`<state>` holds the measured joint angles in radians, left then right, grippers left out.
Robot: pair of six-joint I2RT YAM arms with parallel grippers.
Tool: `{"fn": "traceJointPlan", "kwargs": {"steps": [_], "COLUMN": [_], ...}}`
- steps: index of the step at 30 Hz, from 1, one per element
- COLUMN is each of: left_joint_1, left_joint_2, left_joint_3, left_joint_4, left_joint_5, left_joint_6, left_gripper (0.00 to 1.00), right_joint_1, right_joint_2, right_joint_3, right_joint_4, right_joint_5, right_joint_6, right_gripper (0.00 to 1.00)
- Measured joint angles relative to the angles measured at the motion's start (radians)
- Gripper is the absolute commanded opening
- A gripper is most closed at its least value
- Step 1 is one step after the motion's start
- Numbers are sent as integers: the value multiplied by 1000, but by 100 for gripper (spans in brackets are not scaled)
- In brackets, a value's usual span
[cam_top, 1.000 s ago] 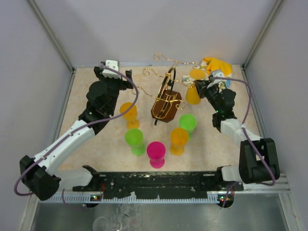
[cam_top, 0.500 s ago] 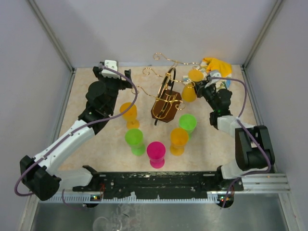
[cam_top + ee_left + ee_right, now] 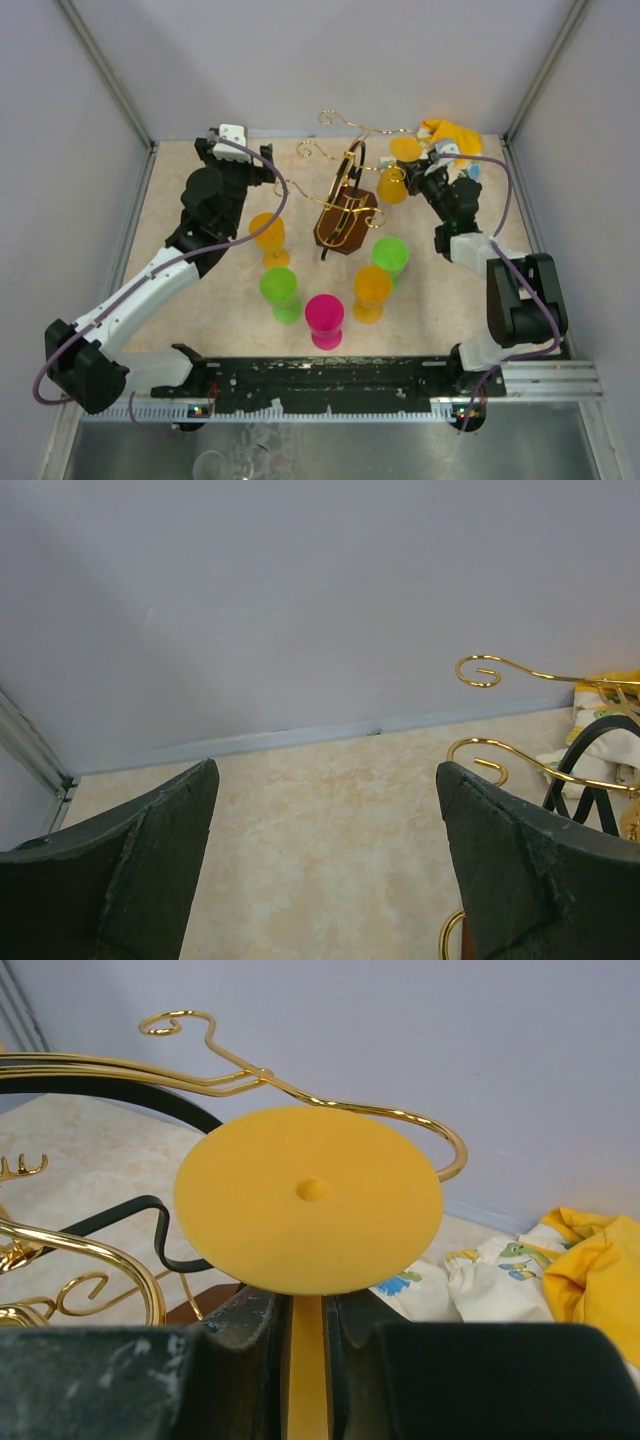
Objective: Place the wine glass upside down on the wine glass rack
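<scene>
My right gripper (image 3: 413, 172) is shut on the stem of a yellow-orange wine glass (image 3: 392, 186), held upside down with its round foot (image 3: 308, 1198) on top, next to a gold arm of the wine glass rack (image 3: 346, 205). In the right wrist view the gripper (image 3: 306, 1332) clamps the stem, and a curled gold arm (image 3: 300, 1090) runs just behind the foot. My left gripper (image 3: 262, 160) is open and empty at the back left, beside the rack's curled ends (image 3: 480, 752).
Several plastic wine glasses stand in front of the rack: orange (image 3: 268, 238), green (image 3: 280, 293), pink (image 3: 324, 319), orange (image 3: 371, 291), green (image 3: 389, 258). A yellow and white cloth (image 3: 449, 140) lies at the back right corner.
My right gripper has carried the upside-down glass left and back, closer to the rack's arm. The left arm has barely moved.
</scene>
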<state>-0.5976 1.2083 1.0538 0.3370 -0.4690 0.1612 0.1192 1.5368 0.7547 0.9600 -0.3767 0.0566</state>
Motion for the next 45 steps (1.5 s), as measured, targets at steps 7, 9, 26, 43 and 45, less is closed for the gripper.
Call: {"fn": "traceJointPlan", "kwargs": {"steps": [7, 9, 26, 43, 45], "left_joint_1": [0, 0, 5, 5, 5], "left_joint_2": [2, 2, 5, 11, 13], "left_joint_3": [-5, -5, -10, -10, -10], "left_joint_4": [0, 0, 1, 4, 4], "left_joint_5": [3, 3, 3, 5, 6], "left_joint_6": [-1, -1, -4, -3, -3], "left_gripper": [95, 95, 95, 95, 95], "right_joint_1": [0, 0, 0, 0, 0], "right_joint_2": [32, 47, 96, 155, 155], "right_joint_3": [43, 65, 177, 203, 201], "right_joint_4": [-12, -17, -129, -145, -144], "right_joint_5": [-12, -15, -2, 120, 136], "right_joint_6": [-11, -11, -22, -27, -30], "right_gripper": [0, 0, 0, 0, 0]}}
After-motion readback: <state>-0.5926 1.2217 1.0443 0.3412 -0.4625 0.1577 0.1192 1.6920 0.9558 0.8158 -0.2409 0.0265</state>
